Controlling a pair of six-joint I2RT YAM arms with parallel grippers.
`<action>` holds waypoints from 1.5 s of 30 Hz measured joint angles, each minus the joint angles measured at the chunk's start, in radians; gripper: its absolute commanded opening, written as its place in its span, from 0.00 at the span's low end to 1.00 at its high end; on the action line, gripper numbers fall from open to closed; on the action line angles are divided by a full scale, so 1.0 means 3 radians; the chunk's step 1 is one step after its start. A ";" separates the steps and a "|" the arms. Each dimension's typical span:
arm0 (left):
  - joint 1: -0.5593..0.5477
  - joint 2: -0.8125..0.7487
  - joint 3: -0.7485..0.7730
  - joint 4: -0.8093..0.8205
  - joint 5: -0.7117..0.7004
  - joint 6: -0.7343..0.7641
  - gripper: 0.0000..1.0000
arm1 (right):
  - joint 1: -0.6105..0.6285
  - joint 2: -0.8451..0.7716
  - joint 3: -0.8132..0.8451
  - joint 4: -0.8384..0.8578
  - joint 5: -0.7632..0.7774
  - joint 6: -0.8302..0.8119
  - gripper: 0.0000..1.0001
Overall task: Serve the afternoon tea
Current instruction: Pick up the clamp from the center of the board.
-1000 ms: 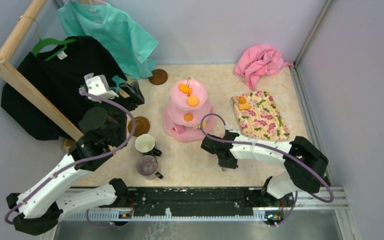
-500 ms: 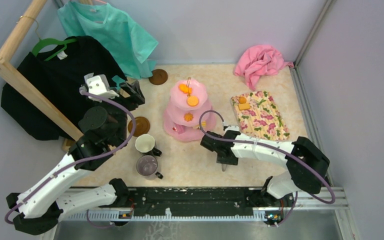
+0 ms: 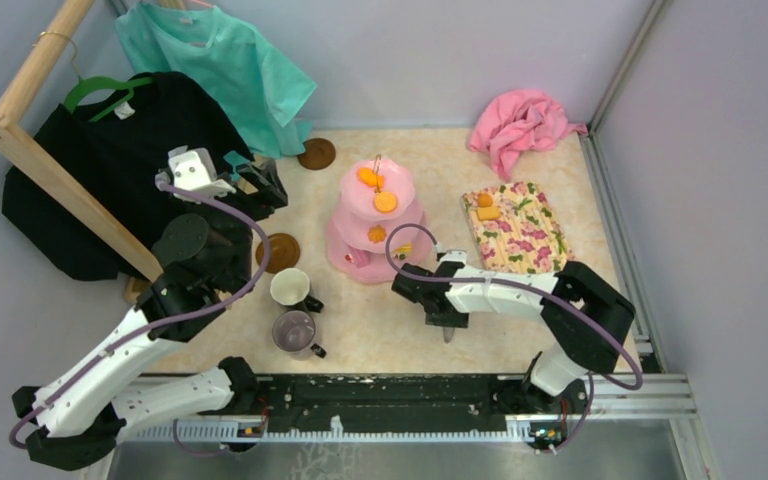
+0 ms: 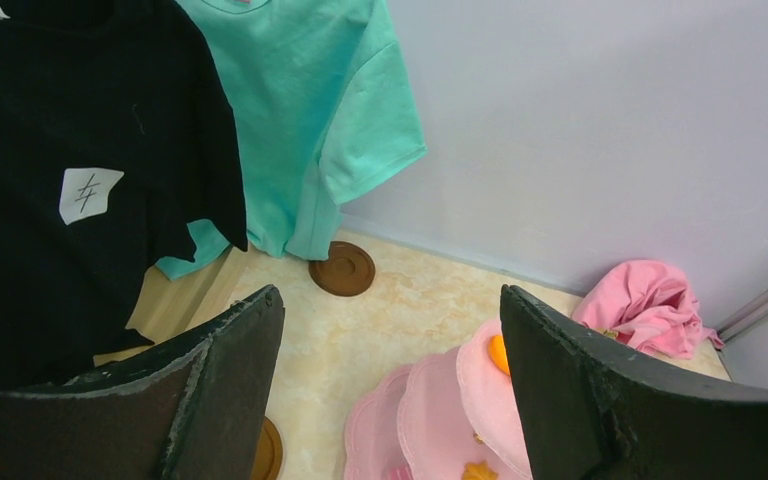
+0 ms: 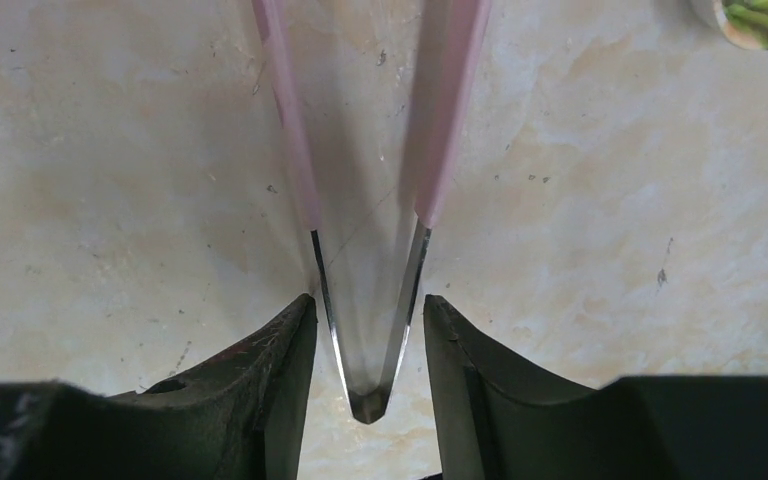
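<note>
Between the fingers of the right pincer [image 5: 367,300] sits the hinge end of the tongs [image 5: 367,395]. The pincer is about half spread and does not hold them yet, and their pink arms splay out ahead over bare counter [image 5: 110,150]. Judging by the layout, the step is carrying snacks [image 3: 487,208] from the mat [image 3: 525,245] to the stand [image 3: 375,225], which stands just far-left of this pincer with pieces already on its tiers. To do it well, I would take hold low on the hinge so the tongs cannot twist. Then bring the tips over a snack from above with the arms apart, and squeeze only enough to lift it. The arm's cable [image 3: 400,245] loops close to the stand's lowest tier, so any swing should go right and away from that rim. Open room lies on the near counter between the stand and the rail [image 3: 410,385]. On the right the mat runs close to the wall [image 3: 680,200], leaving little margin there. The cloth [image 3: 520,125] fills the far right corner. On the left, the mugs [image 3: 292,305] sit near the left arm, with one of the saucers [image 3: 278,252] just beyond them and another at the far edge. The left pincer [image 4: 390,300] hangs wide and empty by the shirts [image 4: 290,120], well apart from all this.
</note>
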 measured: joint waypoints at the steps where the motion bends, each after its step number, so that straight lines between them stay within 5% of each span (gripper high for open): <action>1: 0.0000 -0.0001 0.0000 0.0018 0.0000 0.0020 0.84 | 0.0000 0.0032 0.0000 0.0015 0.0000 -0.0001 0.45; 23: 0.0000 0.0047 -0.0076 0.0357 -0.0001 0.0366 0.84 | -0.0014 0.0231 -0.0011 0.0439 0.0434 0.0003 0.52; 35: 0.0000 0.0043 -0.0081 0.0385 -0.0008 0.0408 0.84 | -0.0018 0.0226 -0.0079 0.0807 0.0612 0.0013 0.34; 45: 0.0000 -0.0033 -0.0216 0.0456 -0.0048 0.0418 0.84 | -0.0045 0.0010 0.0111 0.0071 0.0341 0.0004 0.33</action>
